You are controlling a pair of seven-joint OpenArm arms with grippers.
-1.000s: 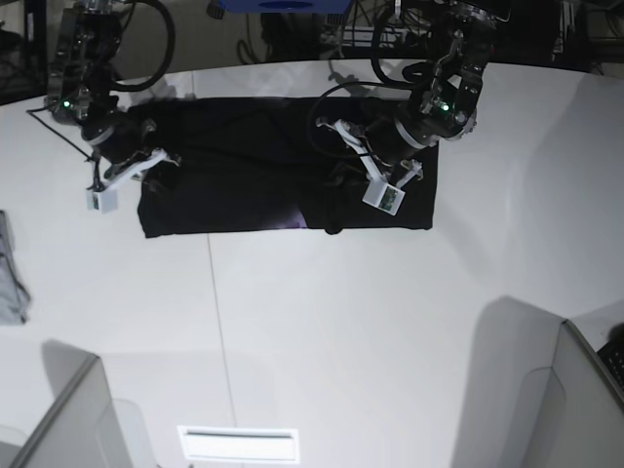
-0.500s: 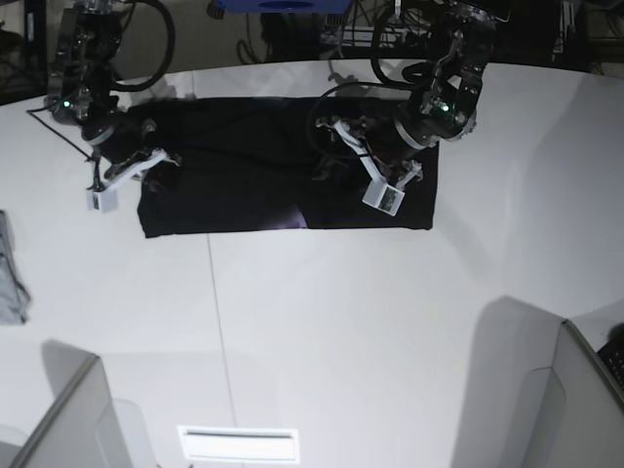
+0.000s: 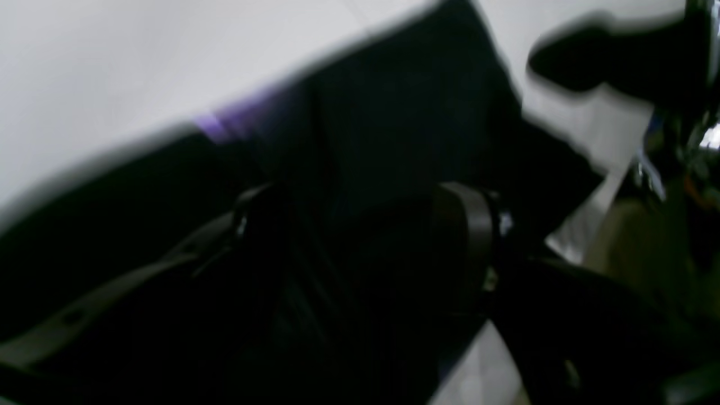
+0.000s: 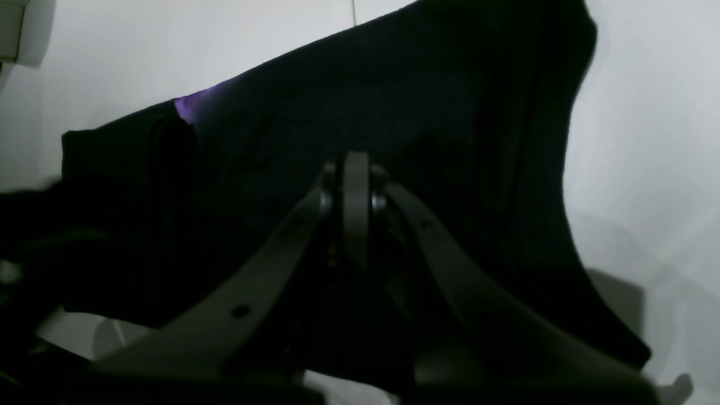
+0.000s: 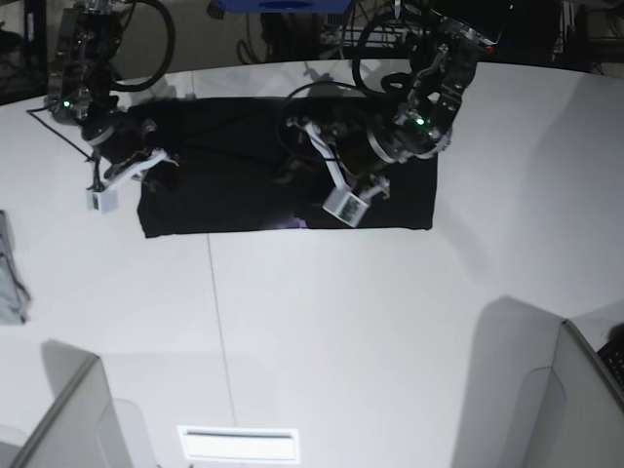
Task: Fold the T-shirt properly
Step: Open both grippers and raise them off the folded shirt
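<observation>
Base view shows the white surface (image 5: 322, 341) filling most of the frame, with the T-shirt (image 5: 244, 180) lying flat across its far half as a long dark band, edges fairly straight. No sleeves stick out, so it looks as though the sides are already folded in; the band's right part is already folded over toward the middle, and the rest of the folding, I judge, is what is left. A small purple glint shows at the near edge, near the middle. At the far left edge of the surface lies a grey cloth (image 5: 10, 278), well apart from the shirt.

Next in size are the two arms. The left arm (image 5: 429, 88) reaches in from the top right and hangs over the right-middle part of the shirt; the right arm (image 5: 83, 68) comes from the top left to the shirt's left end.

Smallest are the grasping parts. In the left wrist view, blurred as it is, the left fingers (image 3: 472, 225) stand apart above the black cloth, with nothing between them that I can make out. In the right wrist view the right fingers (image 4: 355, 197) are pressed together at their tips, well above the cloth — whether a layer of the shirt is pinched between them I cannot tell, since all is black there.
</observation>
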